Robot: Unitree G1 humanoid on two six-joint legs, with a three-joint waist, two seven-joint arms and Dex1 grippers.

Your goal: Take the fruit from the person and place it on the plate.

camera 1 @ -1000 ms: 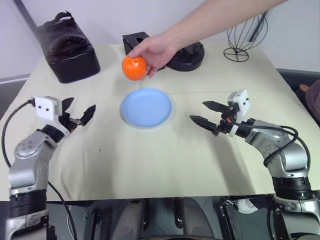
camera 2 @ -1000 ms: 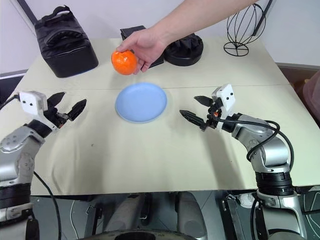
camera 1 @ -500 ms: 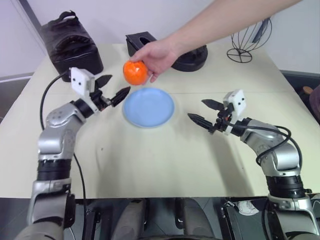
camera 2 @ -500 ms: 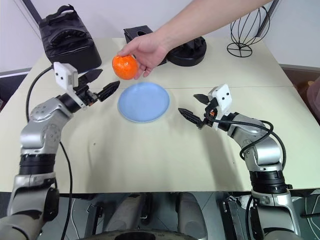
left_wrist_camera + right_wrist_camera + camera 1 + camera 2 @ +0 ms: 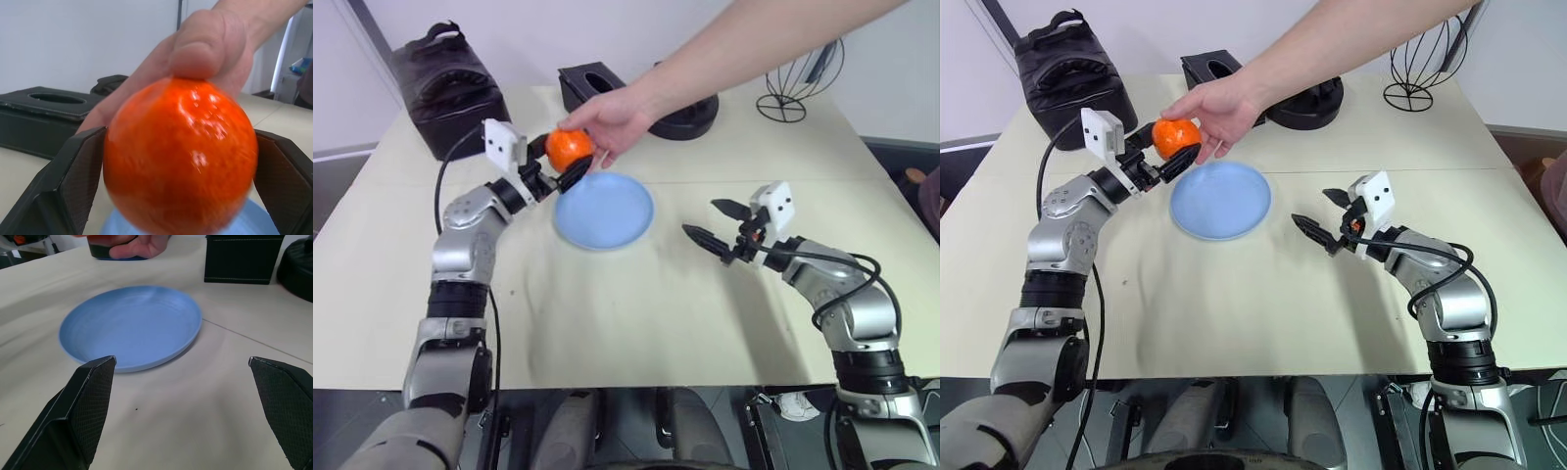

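Your left gripper [image 5: 562,170] swung in and is closing around the person's [image 5: 617,113] glossy orange fruit [image 5: 569,149]. Handover step: they should release before you carry it to the light-blue round plate [image 5: 604,210]; right gripper [image 5: 717,223] waited wide open.

Both head eyes look down over the table [image 5: 636,323] — sharing the plate [image 5: 604,210]; the left wrist view sits close against the fruit [image 5: 181,156], the right faces the plate from nearby.

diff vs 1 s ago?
Left end effector swung up from the table's left edge to the fruit and now straddles it, fingers closing; the person's hand still holds it. Right end effector, open, and the plate are unchanged.
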